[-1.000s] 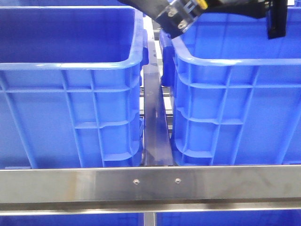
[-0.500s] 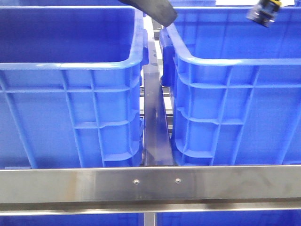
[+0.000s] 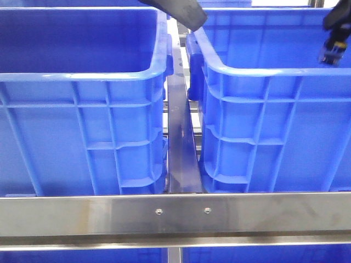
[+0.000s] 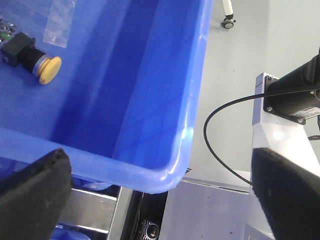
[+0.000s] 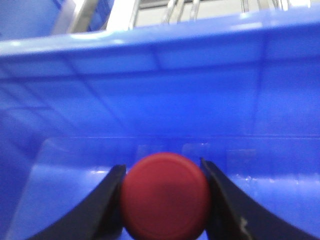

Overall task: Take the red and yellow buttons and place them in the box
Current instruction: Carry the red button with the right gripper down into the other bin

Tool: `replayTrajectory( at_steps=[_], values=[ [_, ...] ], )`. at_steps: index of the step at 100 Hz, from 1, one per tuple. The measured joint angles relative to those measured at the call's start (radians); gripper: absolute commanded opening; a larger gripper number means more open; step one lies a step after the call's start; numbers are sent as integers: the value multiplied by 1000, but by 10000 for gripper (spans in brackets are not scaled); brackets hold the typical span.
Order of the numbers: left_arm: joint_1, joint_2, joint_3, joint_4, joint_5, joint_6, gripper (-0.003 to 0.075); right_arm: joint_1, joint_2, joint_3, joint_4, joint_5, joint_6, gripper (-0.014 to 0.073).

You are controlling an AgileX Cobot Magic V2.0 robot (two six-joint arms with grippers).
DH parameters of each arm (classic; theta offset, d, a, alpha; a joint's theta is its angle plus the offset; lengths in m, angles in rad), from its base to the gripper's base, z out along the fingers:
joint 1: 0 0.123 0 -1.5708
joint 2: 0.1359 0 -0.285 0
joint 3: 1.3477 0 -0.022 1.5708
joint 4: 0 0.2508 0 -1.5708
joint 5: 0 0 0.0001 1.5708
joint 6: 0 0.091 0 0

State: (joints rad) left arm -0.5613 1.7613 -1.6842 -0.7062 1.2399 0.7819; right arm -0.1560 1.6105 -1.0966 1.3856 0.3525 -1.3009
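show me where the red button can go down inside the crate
The red button sits clamped in the right gripper over bare blue crate floor, free up to the far wall. In the left wrist view, the yellow button crowds one corner; the floor beside it is bare.

A steel rail (image 3: 175, 215) crosses in front; a black cable (image 4: 220, 145) loops over grey floor (image 4: 240, 55).
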Motion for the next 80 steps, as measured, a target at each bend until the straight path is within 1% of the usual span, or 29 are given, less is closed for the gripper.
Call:
replayTrajectory(
  at_steps=[21,35,53,80],
  values=[
    [0,0,0,0,0,0,682,7,137,-112,12,-2,-2,208],
    [0,0,0,0,0,0,682,21,209,-160,15,-4,-2,208],
    [0,0,0,0,0,0,682,41,276,-190,17,-6,-11,208],
    [0,0,0,0,0,0,682,43,312,-199,28,-15,-29,208]
  ],
)
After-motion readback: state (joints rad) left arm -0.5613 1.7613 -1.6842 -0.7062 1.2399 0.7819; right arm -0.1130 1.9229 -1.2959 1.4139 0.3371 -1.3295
